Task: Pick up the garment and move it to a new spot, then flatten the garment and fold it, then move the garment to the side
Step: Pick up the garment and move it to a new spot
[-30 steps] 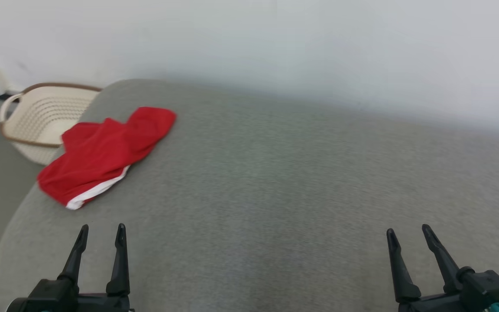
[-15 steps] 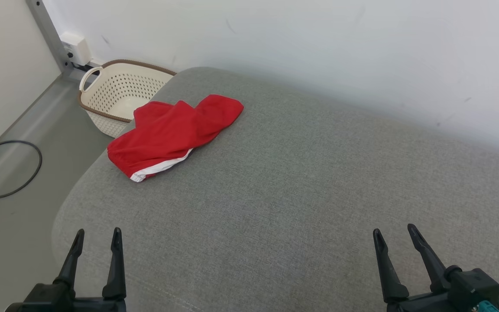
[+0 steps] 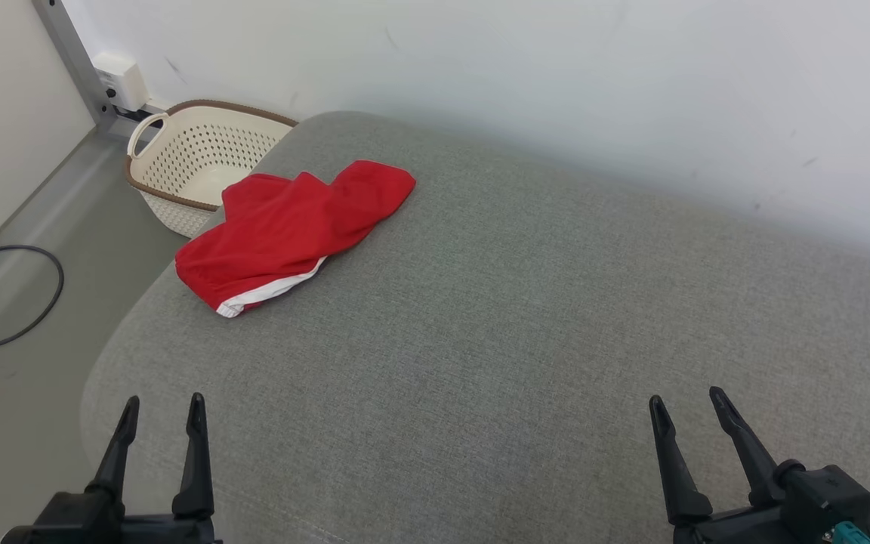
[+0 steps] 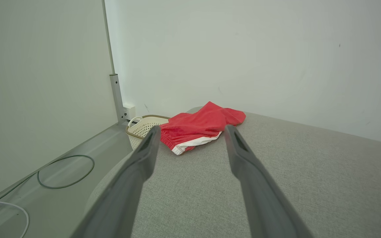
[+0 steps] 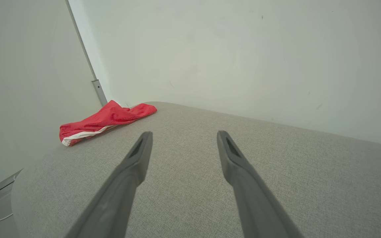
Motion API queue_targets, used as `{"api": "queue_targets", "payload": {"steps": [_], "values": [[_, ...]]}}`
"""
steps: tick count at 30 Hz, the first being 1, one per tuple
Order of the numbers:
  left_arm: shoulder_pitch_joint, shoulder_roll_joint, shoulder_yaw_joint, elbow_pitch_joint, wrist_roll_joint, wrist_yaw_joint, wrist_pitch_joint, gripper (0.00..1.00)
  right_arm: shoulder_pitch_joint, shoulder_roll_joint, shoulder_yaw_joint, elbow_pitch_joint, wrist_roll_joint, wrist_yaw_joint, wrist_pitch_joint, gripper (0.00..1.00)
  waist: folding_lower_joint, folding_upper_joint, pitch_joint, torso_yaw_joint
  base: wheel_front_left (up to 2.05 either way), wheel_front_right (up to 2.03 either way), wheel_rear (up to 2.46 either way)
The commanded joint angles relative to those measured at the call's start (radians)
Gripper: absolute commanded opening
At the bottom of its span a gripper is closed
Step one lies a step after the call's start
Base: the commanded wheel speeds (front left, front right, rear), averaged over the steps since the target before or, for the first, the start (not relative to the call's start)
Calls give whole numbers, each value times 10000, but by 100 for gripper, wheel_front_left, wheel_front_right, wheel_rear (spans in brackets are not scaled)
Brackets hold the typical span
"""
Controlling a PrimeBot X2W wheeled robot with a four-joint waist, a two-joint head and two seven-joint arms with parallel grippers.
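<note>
Left pincer [image 3: 163, 399]: two dark tapered fingers spread wide with nothing between them, poised over the near left corner of the cushion [image 3: 526, 317]. Right pincer [image 3: 686, 396]: likewise spread and empty, at the near right. Neither touches the garment [image 3: 284, 227], which lies well apart from both at the far left corner of the cushion, close to its rounded edge.

Risks, as we judge them:
- The garment sits near the drop-off. A sideways nudge on approach could slide it off into the basket [image 3: 201, 147] or onto the floor [image 3: 20, 363].
- The narrow fingertips may pinch only the top layer, so the cloth lifts bunched. If they go too deep, they may snag the cushion weave beneath.
- The right pincer has the longer reach, so we expect the left to lead.

Materials and shapes:
- Garment: thin red cloth, limp, crumpled into overlapping folds. A white band runs along the near hem and one edge is gathered. It looks like shorts.
- Cushion: matte grey coarse weave, soft, with rounded corners.
- Basket: cream perforated plastic with a brown rim and a loop handle. It stands on the floor just beside the cushion corner.
- Cable [image 3: 62, 279]: a black loop on the smooth grey floor.
</note>
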Motion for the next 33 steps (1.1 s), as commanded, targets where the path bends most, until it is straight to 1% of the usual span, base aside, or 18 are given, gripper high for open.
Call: {"api": "queue_targets", "payload": {"steps": [1,5,8,12,16,20,25,26,30,33], "values": [[-107,39,59,-58,44,44,-64,100,-109,-32,10,-5,42,-15,-40,100,0,-1,40,-52,0,0,0],[-455,44,187,-290,73,121,-70,100,-122,-35,-10,-26,63,-15,-41,100,0,-1,93,-115,0,0,0],[-996,199,333,-605,140,136,8,100,-201,-85,60,-77,77,-15,12,100,0,-1,222,-250,0,0,0],[-2147,478,617,-770,48,51,367,100,-424,-322,245,-166,84,-15,119,100,0,-1,540,-532,0,0,0],[-3554,754,890,-235,-240,-113,869,100,-713,-591,468,-330,125,-15,270,100,0,-1,1109,-1014,0,0,0],[-4859,851,1169,1236,-846,-492,1252,100,-1083,-869,651,-492,234,-15,376,100,0,-1,1823,-1609,0,0,0],[-6084,888,1287,3962,-1509,-1094,1653,100,-1490,-1175,769,-580,339,-15,432,100,0,-1,2647,-2248,0,0,0],[-6084,888,1287,3962,-1509,-1094,1653,100,-1490,-1175,769,-580,339,-15,432,100,0,-1,2647,-2248,0,0,0],[-6740,863,1333,6049,-1873,-1530,1845,100,-1767,-1359,785,-613,433,-15,444,100,0,-1,3206,-2646,0,0,0],[-7139,895,1340,7307,-2034,-1733,1973,100,-1953,-1474,803,-675,477,-15,450,100,0,-1,3603,-2890,0,0,0]]}}
